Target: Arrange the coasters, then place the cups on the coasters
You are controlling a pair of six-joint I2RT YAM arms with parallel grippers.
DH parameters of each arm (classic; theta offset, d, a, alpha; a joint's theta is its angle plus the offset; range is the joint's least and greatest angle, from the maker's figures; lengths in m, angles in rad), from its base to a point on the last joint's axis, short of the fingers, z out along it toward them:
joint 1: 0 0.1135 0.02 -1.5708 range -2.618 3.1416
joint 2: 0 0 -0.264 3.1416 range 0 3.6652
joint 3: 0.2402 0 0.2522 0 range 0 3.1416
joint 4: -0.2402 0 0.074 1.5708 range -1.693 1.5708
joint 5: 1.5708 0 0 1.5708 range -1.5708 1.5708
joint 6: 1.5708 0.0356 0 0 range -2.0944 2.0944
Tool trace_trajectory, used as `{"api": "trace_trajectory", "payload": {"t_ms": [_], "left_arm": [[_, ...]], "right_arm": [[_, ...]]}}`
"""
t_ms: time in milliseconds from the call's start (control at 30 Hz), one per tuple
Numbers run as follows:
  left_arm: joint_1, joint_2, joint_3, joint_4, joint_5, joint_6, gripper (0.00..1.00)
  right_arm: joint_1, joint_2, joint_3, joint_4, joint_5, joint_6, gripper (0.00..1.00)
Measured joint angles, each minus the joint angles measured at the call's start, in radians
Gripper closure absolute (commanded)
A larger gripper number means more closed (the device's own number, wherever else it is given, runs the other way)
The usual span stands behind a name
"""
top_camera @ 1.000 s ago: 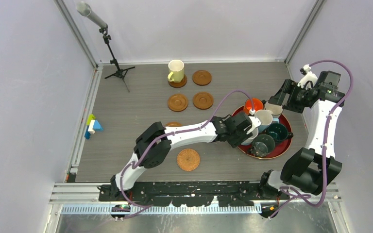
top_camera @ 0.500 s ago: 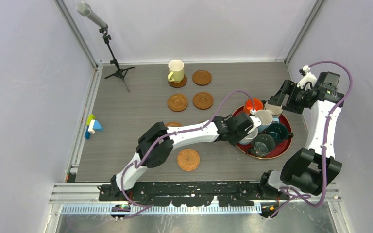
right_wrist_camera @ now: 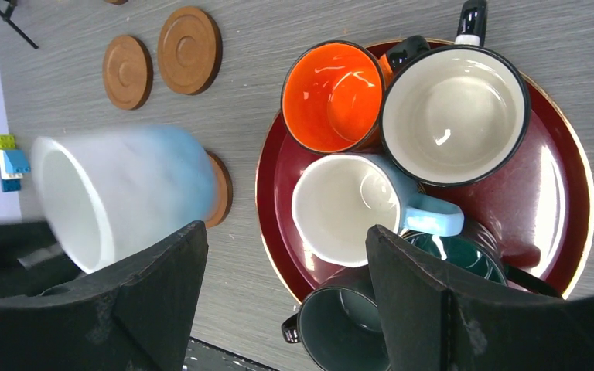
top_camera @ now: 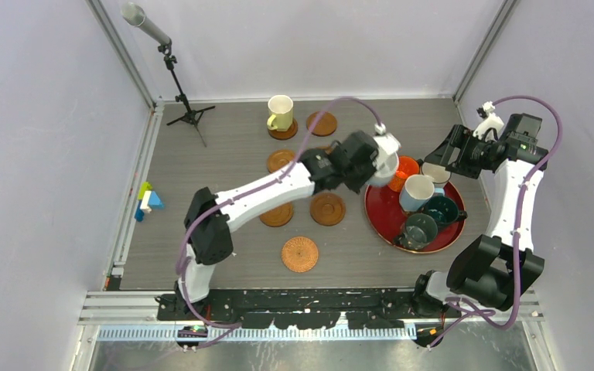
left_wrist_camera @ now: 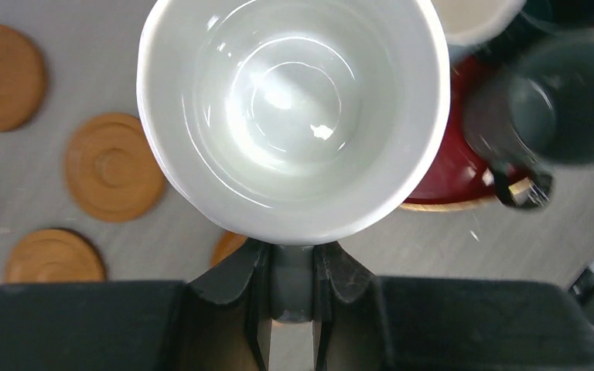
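My left gripper (top_camera: 370,165) (left_wrist_camera: 292,270) is shut on the handle of a white cup (top_camera: 385,154) (left_wrist_camera: 290,116), holding it in the air just left of the red tray (top_camera: 381,210). On the tray stand the orange cup (top_camera: 404,168), the white-and-light-blue cup (top_camera: 418,192), the dark green cup (top_camera: 441,209), the grey-teal cup (top_camera: 419,229) and the cream cup (right_wrist_camera: 452,116). A pale yellow cup (top_camera: 280,113) sits on a coaster (top_camera: 283,131). Wooden coasters (top_camera: 322,124) (top_camera: 328,209) and a woven coaster (top_camera: 300,253) lie on the table. My right gripper (top_camera: 441,158) (right_wrist_camera: 286,286) hangs open above the tray's back.
A microphone tripod (top_camera: 179,89) stands at the back left. Coloured toy blocks (top_camera: 147,201) lie by the left wall. Metal frame rails border the table on both sides.
The left gripper closed on the white cup's handle, lifted it off the tray and carried it back and left, uncovering two coasters. The right arm stayed still.
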Motion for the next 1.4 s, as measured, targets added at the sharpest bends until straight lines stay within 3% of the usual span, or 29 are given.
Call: {"api": "trace_trajectory", "payload": {"t_ms": [267, 567, 1033, 1400], "left_arm": [[0.265, 0.01, 0.162, 0.013, 0.024, 0.003, 1.0], [0.464, 0.25, 0.478, 0.037, 0.034, 0.017, 1.0], [0.52, 0.579, 0.608, 0.035, 0.09, 0.022, 1.0], [0.542, 0.621, 0.645, 0.06, 0.098, 0.034, 1.0]], "right_arm": [[0.001, 0.016, 0.0, 0.008, -0.043, 0.003, 0.2], [0.004, 0.034, -0.003, 0.016, -0.043, 0.002, 0.2], [0.045, 0.053, -0.03, 0.035, -0.035, -0.001, 0.21], [0.049, 0.061, -0.033, 0.043, -0.034, -0.001, 0.21]]}}
